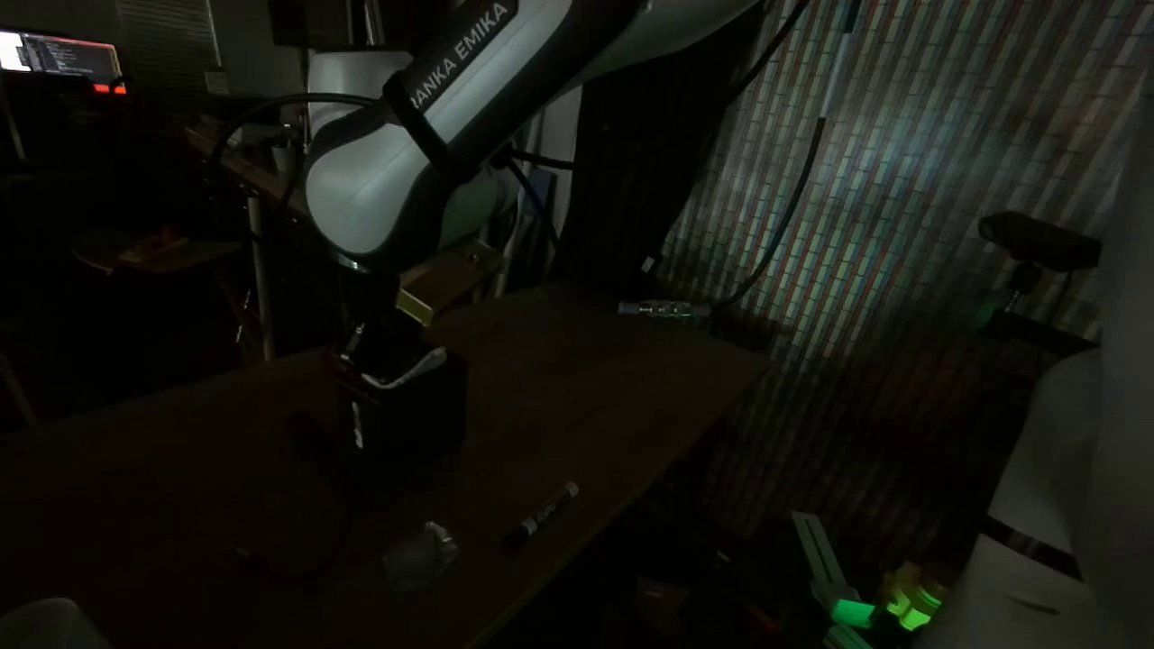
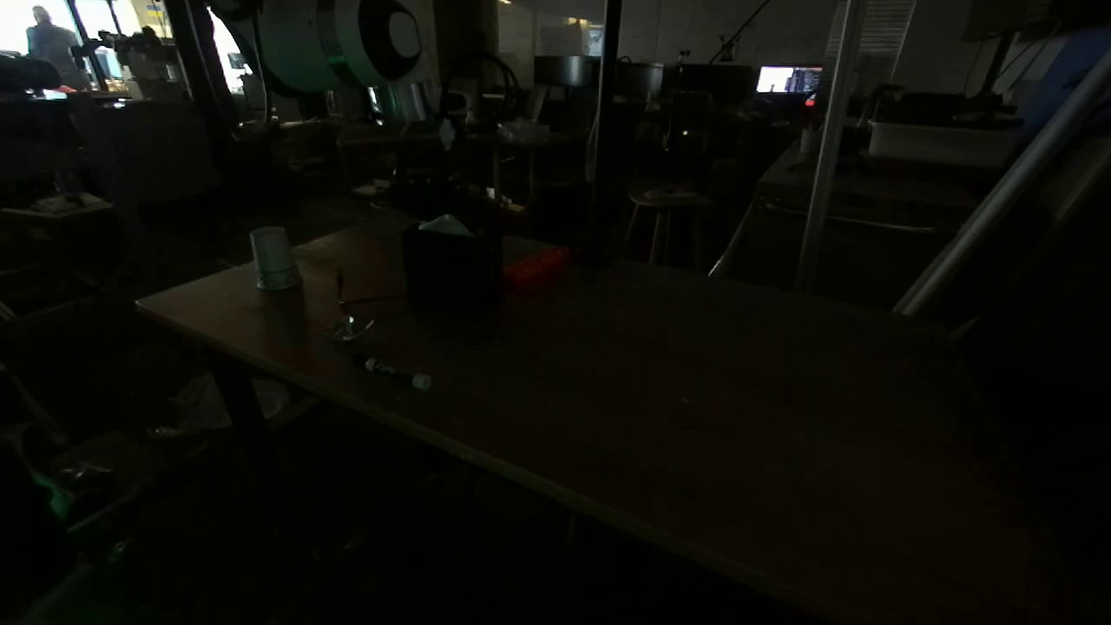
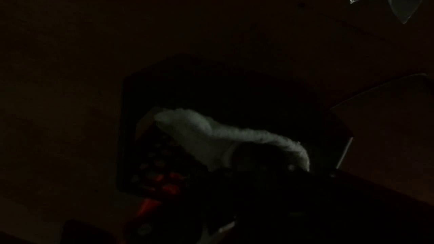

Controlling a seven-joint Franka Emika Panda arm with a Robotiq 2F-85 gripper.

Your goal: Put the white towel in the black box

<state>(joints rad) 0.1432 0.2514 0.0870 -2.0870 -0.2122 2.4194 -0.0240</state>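
Towel (image 3: 206,139), white and wrinkled, is resting inside the black box (image 1: 415,424), one long fold running across the mouth. In the wrist view, part of that fold is lying toward one side wall of the box, and the rest is disappearing behind the dark bulk of my claw (image 1: 389,353). In an exterior view, a pale peak of the towel (image 2: 447,226) is showing above the box's rim. I am holding the claw together, aiming it down at the box's mouth; the gloom is hiding its tips, so I am not making out whether it is pinching any towel. My arm (image 1: 514,99) is reaching over the box from above.

Around the box, the table (image 2: 651,373) is carrying other things. Just beside the box, a low red object (image 2: 536,269) is lying. On the box's opposite side, well apart from it, a pale cup (image 2: 273,258) is standing narrow end up. Between the box and the table's edge, a crumpled shiny scrap (image 1: 424,554) and a marker (image 1: 541,516) are lying near each other, the marker on its side.
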